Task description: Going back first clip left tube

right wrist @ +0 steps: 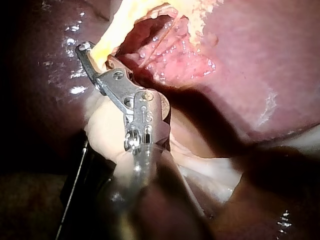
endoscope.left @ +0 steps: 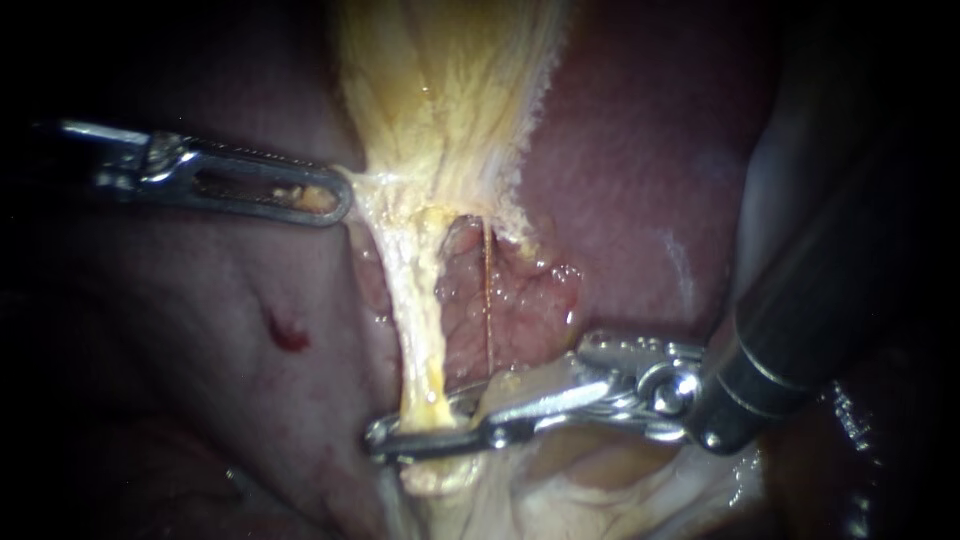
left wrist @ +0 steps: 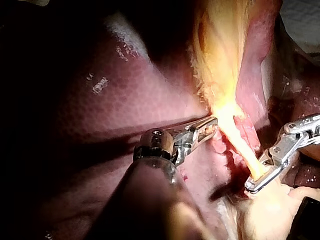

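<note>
**A:** Entry one, the left instrument?

**B:** The shaft comes in from the left and lies nearly level above the liver. The end effector is slotted and closed on the edge of the yellow tissue, at the point where that tissue narrows. A scrap of yellow shows in the slot. The left wrist view shows the same hold.

**A:** Entry two, the left tube?

**B:** It is pale yellow and taut. It runs down from the yellow tissue to the end effector of the right instrument. Just to its right a thin strand crosses raw pink tissue.

**A:** Entry three, the right instrument?

**B:** The dark shaft comes in from the right and the metal wrist sits low. The end effector is open, with a narrow gap between its two jaws. The lower end of the left tube passes through that gap. In the right wrist view the tip sits at the foot of the tube, with pale tissue under the wrist. In the left wrist view it sits ahead of the left instrument, apart from it.

**A:** Anything else?

**B:** One small red spot on the liver, below the left instrument.
</note>
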Controlling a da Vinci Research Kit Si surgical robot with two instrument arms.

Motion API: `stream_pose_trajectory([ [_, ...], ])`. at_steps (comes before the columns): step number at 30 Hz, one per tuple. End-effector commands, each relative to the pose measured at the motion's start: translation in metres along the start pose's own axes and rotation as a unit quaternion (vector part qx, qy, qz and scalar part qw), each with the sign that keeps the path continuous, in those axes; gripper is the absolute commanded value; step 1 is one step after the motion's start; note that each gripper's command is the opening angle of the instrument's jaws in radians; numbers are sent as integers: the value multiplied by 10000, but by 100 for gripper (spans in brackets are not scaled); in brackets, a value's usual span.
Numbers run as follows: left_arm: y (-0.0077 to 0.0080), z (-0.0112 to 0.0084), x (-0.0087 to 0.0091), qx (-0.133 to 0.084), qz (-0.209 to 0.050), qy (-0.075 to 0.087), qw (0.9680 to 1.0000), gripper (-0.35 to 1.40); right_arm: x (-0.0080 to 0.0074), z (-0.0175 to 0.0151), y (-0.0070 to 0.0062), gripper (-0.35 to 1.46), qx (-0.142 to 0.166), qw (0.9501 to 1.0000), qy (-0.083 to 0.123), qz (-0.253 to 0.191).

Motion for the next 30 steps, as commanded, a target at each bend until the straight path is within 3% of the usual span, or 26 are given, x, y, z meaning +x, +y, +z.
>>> stream_pose_trajectory([
  [1, 0, 0, 0, -3, 2, -1, 10000, -35, 0, 0, 0, -35, 1, 10000, 0, -1],
  [6, 0, 1, 0, -4, 2, -2, 10000, -35, 0, 0, 0, -33, -54, 10000, 23, 0],
  [9, 0, 1, 0, -4, 2, -2, 10000, -35, 1, 1, 1, 11, -45, 9997, 64, -210],
  [13, 0, 1, 0, -5, 2, -2, 10000, -35, 5, 5, 6, 42, -302, 9977, 216, -559],
  [18, -1, 1, 1, -6, 2, -3, 10000, -35, 7, 5, 14, 48, -448, 9961, 296, -693],
  [30, -1, 2, 2, -10, 5, -5, 10000, -35, 5, -4, 43, 50, -855, 9856, 432, -1392],
])
